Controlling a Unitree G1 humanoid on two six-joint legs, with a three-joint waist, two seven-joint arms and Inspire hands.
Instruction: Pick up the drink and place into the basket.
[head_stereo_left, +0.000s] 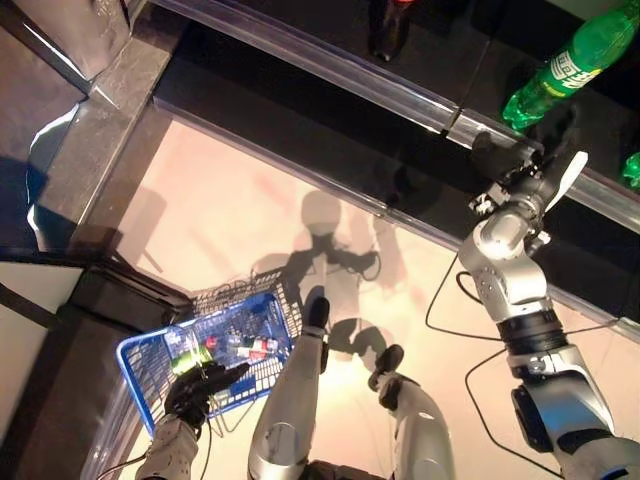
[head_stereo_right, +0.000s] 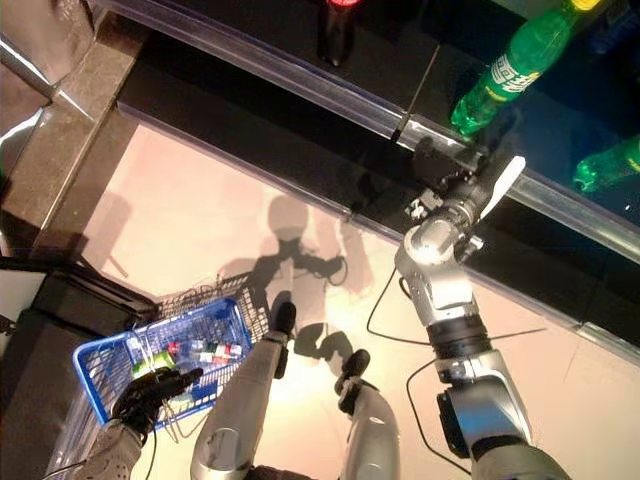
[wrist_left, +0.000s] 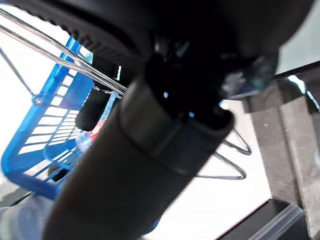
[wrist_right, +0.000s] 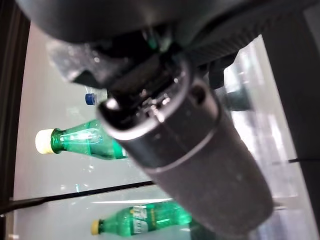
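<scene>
A green drink bottle (head_stereo_left: 570, 62) lies on the dark shelf at the upper right, and a second green bottle (head_stereo_right: 605, 165) lies further right. My right hand (head_stereo_left: 520, 178) reaches up to the shelf edge just below the first bottle, its black thumb sticking out and nothing in its grasp. In the right wrist view both green bottles (wrist_right: 95, 142) show past the thumb. The blue basket (head_stereo_left: 135, 375) hangs at the lower left with a few small bottles (head_stereo_left: 245, 347) lying in it. My left hand (head_stereo_left: 200, 388) is curled round the basket's wire handle (wrist_left: 60, 50).
A dark bottle with a red cap (head_stereo_left: 390, 25) stands at the shelf's top middle. A shiny rail (head_stereo_left: 400, 95) runs along the shelf front. A dark cabinet (head_stereo_left: 100, 300) stands beside the basket at the left. Pale floor lies below.
</scene>
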